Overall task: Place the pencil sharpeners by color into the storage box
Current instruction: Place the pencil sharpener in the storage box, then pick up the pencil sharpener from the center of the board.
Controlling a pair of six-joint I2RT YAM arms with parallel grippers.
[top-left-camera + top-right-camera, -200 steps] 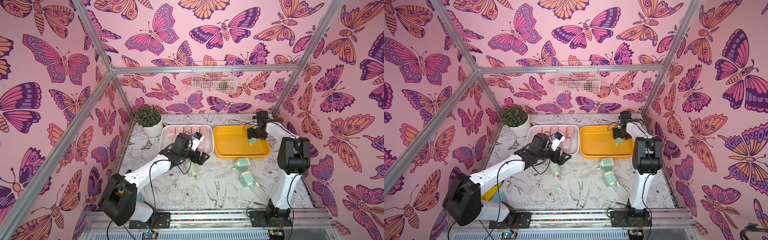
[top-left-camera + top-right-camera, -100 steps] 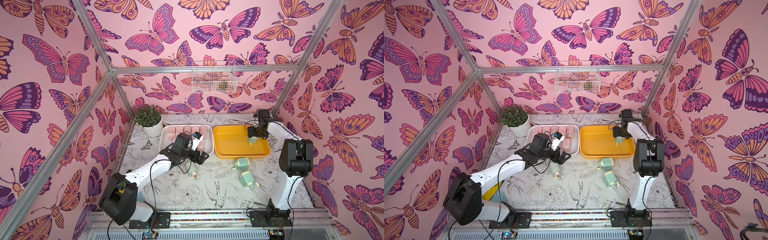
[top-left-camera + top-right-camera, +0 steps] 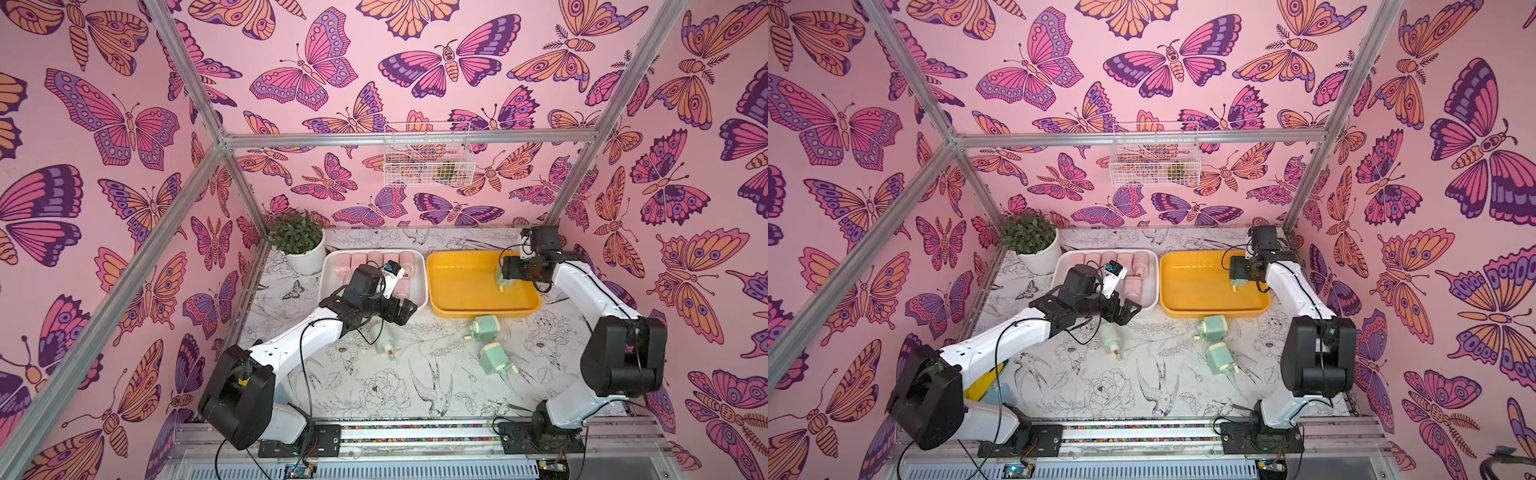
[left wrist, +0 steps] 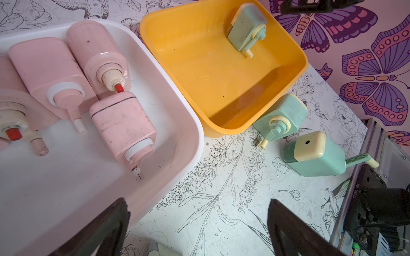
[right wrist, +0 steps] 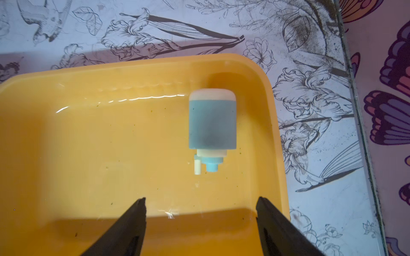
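Note:
Several pale pink pencil sharpeners lie in the white storage box, which stands beside a yellow storage box. One mint green sharpener lies loose in the yellow box's far right corner. My right gripper hovers open just short of it, touching nothing. Two green sharpeners lie on the table in front of the yellow box. A third one lies partly under my left arm. My left gripper is wide open and empty over the table by the white box's front corner.
A potted plant stands at the back left beside the white box. A wire basket hangs on the back wall. The arms' base rail runs along the front edge, and the butterfly walls close in on three sides.
My right gripper's jaws have spread a little wider and that arm's elbow has swung toward the front. The green sharpener stays in the yellow box. The left arm has not moved.

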